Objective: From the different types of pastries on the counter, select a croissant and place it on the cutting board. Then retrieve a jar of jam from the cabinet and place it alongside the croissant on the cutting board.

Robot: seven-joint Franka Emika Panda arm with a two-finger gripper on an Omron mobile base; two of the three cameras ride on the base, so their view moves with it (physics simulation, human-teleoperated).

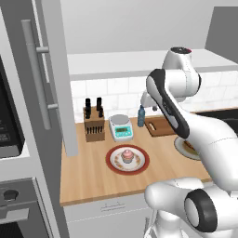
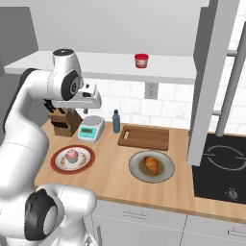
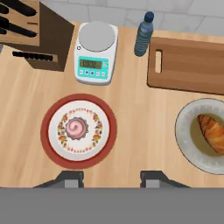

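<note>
room, as i see it: white square-tiled back wall (image 2: pixel 139 103) with a grey socket (image 2: pixel 151 90); plain pale grey upper wall (image 2: pixel 120 24); black hob (image 2: pixel 222 166) set at the right; oven front (image 1: pixel 16 204) at far left; white drawer fronts (image 2: pixel 144 221) below.

You will find no word, brand or label you can read here. The kitchen scale (image 3: pixel 95 51), ahead of the hand and a little to its left, has a teal display with dark digits (too blurred to make out).
</note>
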